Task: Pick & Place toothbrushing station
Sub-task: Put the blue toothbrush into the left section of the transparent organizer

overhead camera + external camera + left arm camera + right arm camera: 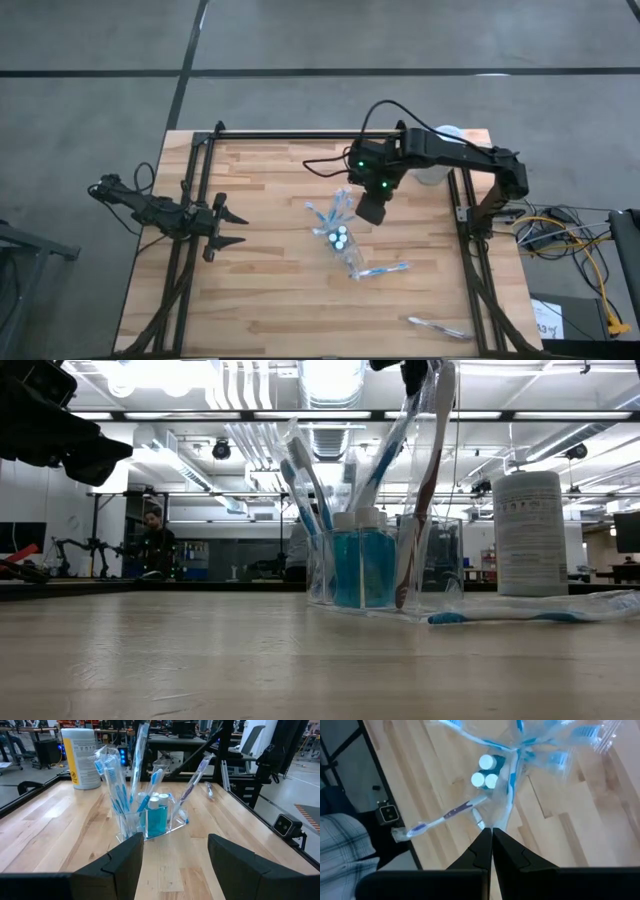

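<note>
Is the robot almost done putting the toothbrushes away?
Partly. Several toothbrushes and three white-capped tubes already stand in the clear holder. The right gripper, jaws shut, hangs above the holder, seemingly pinching a wrapped toothbrush. Left: one wrapped brush beside the holder, another near the table edge. The left gripper waits open.

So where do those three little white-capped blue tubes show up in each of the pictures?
High view: white-capped tubes mid-table, just below the right gripper.
Low view: centre, inside the clear holder.
Left wrist view: centre.
Right wrist view: upper middle, caps seen from above.
Shared landmark: the toothbrushes fanning out around them.
</note>
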`<state>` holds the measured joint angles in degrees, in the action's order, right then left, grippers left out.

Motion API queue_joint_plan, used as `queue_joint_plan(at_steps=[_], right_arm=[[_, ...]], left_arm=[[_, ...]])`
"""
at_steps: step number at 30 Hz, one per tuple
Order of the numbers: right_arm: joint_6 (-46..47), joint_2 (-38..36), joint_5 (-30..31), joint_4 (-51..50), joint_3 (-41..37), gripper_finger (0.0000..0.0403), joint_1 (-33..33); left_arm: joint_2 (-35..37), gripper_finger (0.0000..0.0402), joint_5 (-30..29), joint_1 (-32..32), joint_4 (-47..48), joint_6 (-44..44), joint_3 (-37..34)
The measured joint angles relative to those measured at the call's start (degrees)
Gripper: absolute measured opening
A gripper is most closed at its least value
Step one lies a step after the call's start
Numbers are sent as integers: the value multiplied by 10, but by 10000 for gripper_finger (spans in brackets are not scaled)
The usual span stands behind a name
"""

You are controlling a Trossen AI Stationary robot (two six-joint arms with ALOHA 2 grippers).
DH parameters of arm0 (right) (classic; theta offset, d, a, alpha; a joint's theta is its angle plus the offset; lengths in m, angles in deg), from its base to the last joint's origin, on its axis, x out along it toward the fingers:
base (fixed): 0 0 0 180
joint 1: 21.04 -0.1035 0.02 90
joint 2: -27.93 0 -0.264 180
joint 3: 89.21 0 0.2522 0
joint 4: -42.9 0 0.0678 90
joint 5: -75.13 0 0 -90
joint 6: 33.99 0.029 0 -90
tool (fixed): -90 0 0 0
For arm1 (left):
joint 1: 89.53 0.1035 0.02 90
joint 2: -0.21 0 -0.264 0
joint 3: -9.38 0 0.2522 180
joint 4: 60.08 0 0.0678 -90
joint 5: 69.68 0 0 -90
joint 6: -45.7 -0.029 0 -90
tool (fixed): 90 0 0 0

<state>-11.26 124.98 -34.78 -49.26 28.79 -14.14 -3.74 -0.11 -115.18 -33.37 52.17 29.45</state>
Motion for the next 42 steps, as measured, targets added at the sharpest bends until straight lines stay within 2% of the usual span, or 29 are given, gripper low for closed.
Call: queue_joint_plan(at_steps=[17,27,42], right_arm=[[-53,95,-1,-1,34,8,17],[-67,99,14,39,23,8,16],[-46,97,21,39,22,10,16]], left_arm=[[0,227,0,0,0,0,0],[0,227,0,0,0,0,0],[0,227,0,0,0,0,0]])
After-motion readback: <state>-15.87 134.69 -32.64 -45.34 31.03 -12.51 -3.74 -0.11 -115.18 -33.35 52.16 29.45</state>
